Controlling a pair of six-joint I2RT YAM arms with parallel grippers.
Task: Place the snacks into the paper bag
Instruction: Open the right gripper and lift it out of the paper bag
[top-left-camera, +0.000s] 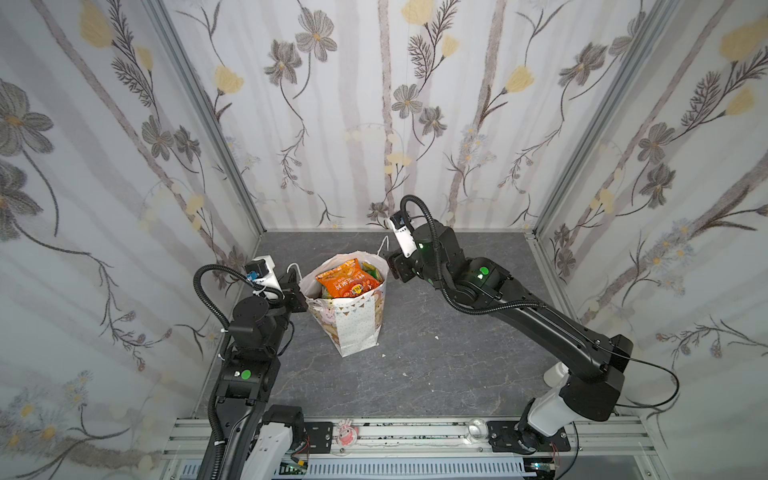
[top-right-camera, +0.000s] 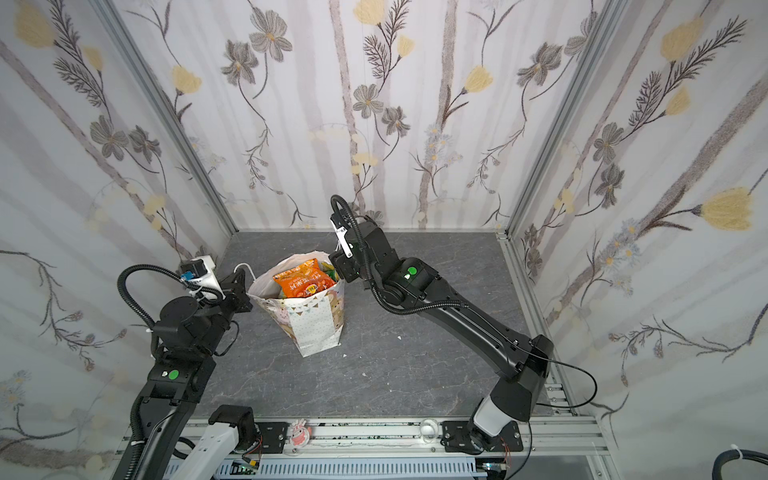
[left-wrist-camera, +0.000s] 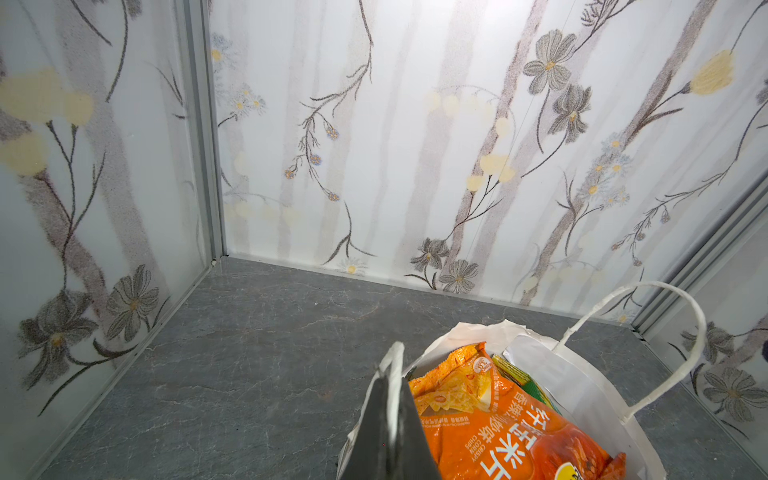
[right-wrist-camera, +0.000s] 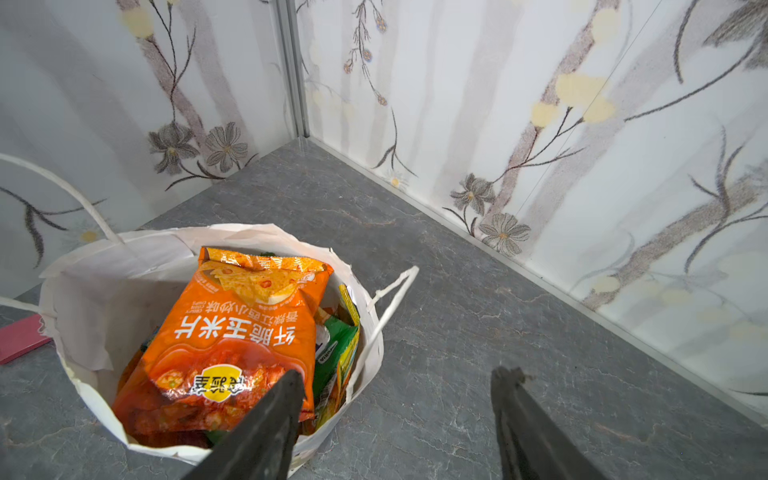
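Observation:
The white paper bag (top-left-camera: 353, 328) (top-right-camera: 316, 328) stands upright mid-floor, mouth open. Inside it, on top, lies an orange snack packet (top-left-camera: 347, 282) (top-right-camera: 303, 282) (left-wrist-camera: 498, 419) (right-wrist-camera: 232, 332), with a green-yellow packet (right-wrist-camera: 336, 353) (left-wrist-camera: 523, 378) wedged beside it. My left gripper (top-left-camera: 301, 291) (top-right-camera: 245, 291) (left-wrist-camera: 392, 399) is shut on the bag's left rim and cord handle, a white strip pinched between its fingers. My right gripper (top-left-camera: 392, 266) (top-right-camera: 340, 266) (right-wrist-camera: 399, 374) is open just above the bag's far right rim. One finger is over the mouth and the other over the floor, and it holds nothing.
A flat red-pink part of my left gripper shows beside the bag. Floral walls close in behind and at both sides. On the front rail sit a small pink figure (top-left-camera: 345, 432) and a clear cup (top-left-camera: 477, 430).

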